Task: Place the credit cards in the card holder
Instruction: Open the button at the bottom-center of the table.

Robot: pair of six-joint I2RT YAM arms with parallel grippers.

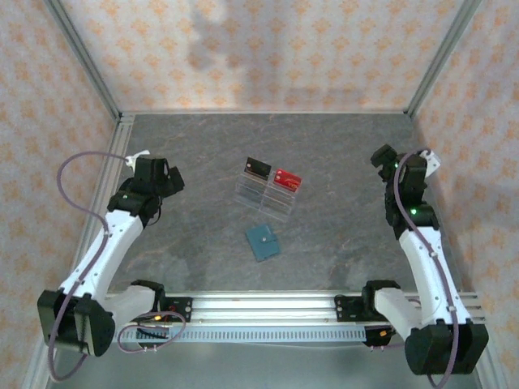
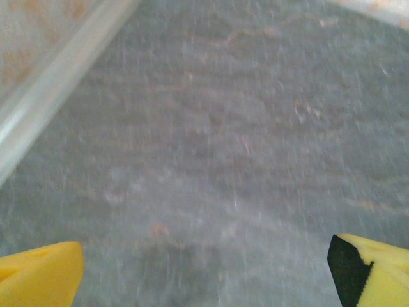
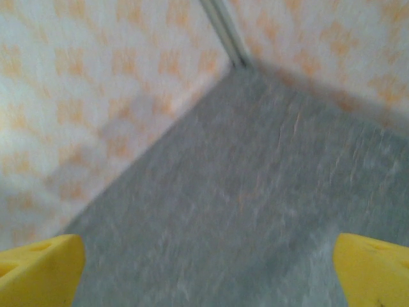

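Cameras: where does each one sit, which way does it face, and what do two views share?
Top external: above and behind the bases, looking down on table, card holder, left arm, right arm.
Left wrist: faces table beside a wall rail; left gripper open.
Right wrist: faces a table corner and walls; right gripper open.
Shared: wrist views both show yellow fingertips.

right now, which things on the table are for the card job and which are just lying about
For the job: black card, red card, teal card holder, clear plastic rack.
Just lying about: nothing.
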